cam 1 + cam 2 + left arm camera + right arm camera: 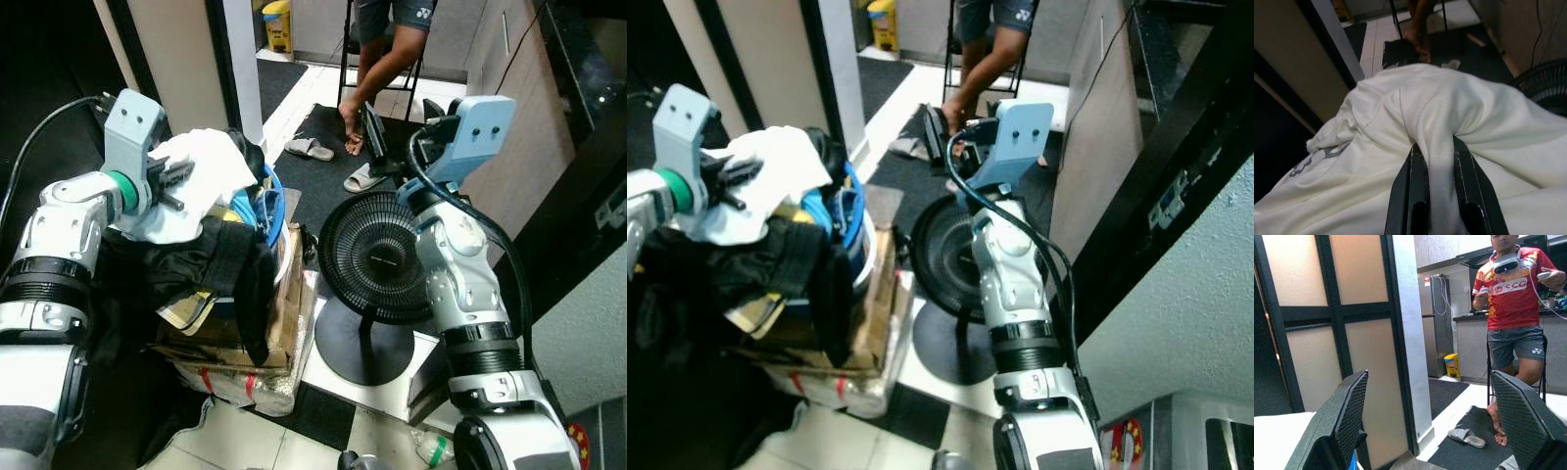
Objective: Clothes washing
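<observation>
Left gripper: we see our left gripper clamped on a fold of the white garment; both black fingers press the cloth between them.
White garment: it lies on top of the laundry heap, above a blue basket at our left front.
Heap: dark clothes hang over the basket's side; the basket rests on a cardboard box.
Right gripper: our right gripper is raised in the air well apart from the laundry, with its fingers spread wide and nothing between them.
Obstruction: a black floor fan stands just beside the box, between it and our right arm.
Background: a person in a red shirt sits on a stool; slippers lie on the dark mat near their feet.
Far floor: a yellow bin.
</observation>
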Controlling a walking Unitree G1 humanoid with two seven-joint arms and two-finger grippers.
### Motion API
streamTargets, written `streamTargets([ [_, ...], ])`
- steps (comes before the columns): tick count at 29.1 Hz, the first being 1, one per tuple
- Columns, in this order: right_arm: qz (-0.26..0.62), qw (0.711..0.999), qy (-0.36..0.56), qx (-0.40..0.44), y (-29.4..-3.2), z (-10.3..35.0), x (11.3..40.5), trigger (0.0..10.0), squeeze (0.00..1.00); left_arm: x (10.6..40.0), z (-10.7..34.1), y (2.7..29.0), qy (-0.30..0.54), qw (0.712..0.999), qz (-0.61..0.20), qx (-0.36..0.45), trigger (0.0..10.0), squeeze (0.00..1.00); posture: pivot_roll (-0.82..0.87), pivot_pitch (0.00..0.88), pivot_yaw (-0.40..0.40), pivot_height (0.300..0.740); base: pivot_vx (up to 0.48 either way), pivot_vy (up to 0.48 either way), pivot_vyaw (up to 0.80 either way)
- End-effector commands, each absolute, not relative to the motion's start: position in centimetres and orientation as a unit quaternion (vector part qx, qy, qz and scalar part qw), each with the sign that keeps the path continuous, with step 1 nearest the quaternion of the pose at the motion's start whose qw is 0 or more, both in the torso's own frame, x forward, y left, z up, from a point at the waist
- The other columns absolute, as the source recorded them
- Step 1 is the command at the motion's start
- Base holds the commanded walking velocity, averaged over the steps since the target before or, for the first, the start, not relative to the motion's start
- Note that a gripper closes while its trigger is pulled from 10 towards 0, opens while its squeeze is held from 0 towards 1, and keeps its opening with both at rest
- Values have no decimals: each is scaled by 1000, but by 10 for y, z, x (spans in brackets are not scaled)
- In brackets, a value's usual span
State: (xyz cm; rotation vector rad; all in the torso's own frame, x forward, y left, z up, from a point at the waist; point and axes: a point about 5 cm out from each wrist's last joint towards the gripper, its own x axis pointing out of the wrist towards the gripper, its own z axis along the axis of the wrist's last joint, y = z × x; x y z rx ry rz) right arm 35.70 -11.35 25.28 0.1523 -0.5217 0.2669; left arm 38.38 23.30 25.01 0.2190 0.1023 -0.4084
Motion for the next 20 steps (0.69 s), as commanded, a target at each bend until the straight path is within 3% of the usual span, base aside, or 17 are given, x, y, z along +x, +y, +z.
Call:
streamTargets([
  [1, 128, 955, -256, 76, -114, 251, 357, 10000, 0, 381, 262, 227, 21, 972, -220, 83, 0, 0, 103, 19, 64, 740, 0, 0, 0],
  [3, 128, 955, -258, 77, -115, 252, 356, 10000, 0, 375, 283, 217, -36, 968, -246, 25, 0, 0, 101, 20, 63, 740, 0, 0, 0],
  [4, 128, 954, -259, 77, -115, 253, 356, 10000, 0, 369, 295, 211, -71, 962, -263, 4, 10000, 0, 100, 21, 63, 740, 0, 0, 0],
  [9, 128, 953, -263, 78, -115, 255, 356, 10000, 0, 357, 311, 196, -123, 946, -301, -16, 10000, 0, 99, 22, 59, 740, 0, 0, 0],
  [13, 129, 948, -279, 78, -116, 266, 355, 10000, 0, 331, 348, 153, -249, 893, -372, -51, 10000, 0, 94, 24, 51, 740, 0, 0, 0],
  [14, 129, 948, -279, 78, -116, 266, 355, 10000, 0, 331, 348, 153, -249, 893, -372, -51, 10000, 0, 94, 24, 51, 740, 0, 0, 0],
  [16, 127, 945, -290, 76, -117, 273, 354, 10000, 0, 317, 374, 139, -310, 853, -409, -98, 10000, 0, 94, 24, 51, 740, 0, 0, 0],
  [19, 125, 944, -295, 75, -118, 276, 354, 10000, 0, 312, 381, 136, -318, 839, -426, -117, 10000, 0, 94, 24, 51, 740, 0, 0, 0],
  [20, 124, 943, -298, 75, -119, 278, 353, 10000, 0, 314, 374, 130, -303, 852, -419, -79, 10000, 0, 94, 24, 51, 740, 0, 0, 0],
])
